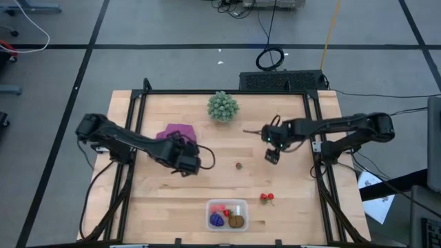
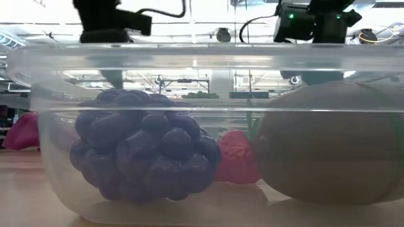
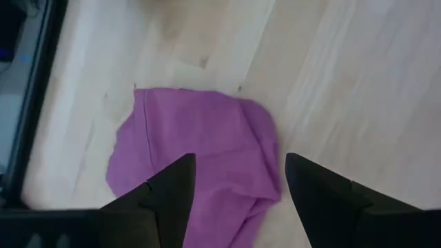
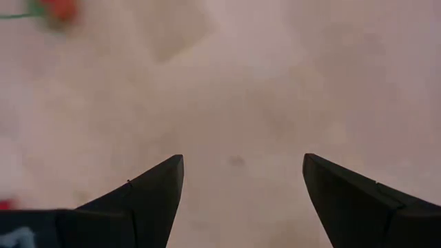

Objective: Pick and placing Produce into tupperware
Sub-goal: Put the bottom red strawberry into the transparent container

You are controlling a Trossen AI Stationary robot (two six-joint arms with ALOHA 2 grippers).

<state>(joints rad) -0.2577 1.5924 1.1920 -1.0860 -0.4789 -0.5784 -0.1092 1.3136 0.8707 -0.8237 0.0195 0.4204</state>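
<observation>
High view. Tub (image 1: 228,214) sat at the near table edge, holding grapes (image 1: 216,220), kiwi (image 1: 237,222) and a pink berry (image 1: 218,207). Two pieces were left outside: a red berry pair (image 1: 267,198) just right of the tub, and a small dark piece (image 1: 238,165) mid-table, too small to identify. Left gripper (image 1: 185,151) hung beside the cloth (image 1: 176,131), well left of the dark piece. Right gripper (image 1: 271,156) hovered right of centre, between the dark piece and the table's right rail. Green ball (image 1: 223,106) stood at the far edge, not part of the job.

Low view. Looked straight through the tub wall (image 2: 202,82): grapes (image 2: 142,145) on one side, kiwi (image 2: 331,142) on the other, a red berry (image 2: 235,157) between them, all resting on the tub floor. Both arms seen only as dark shapes overhead.

Left wrist view. Fingers (image 3: 169,196) parted, nothing between them; cloth (image 3: 200,148) lay below.

Right wrist view. Fingers (image 4: 148,189) spread wide and empty over bare table (image 4: 234,89); a red berry (image 4: 55,10) showed at the frame corner.

Handling, as judged. Remaining pieces likely very light, small and hard-skinned, so prone to roll or squirt out under an off-centre pinch. Best taken across the widest part of the body, fingers straddling it squarely, not by the thin green stem. Tub also likely light and apt to slide if nudged.
</observation>
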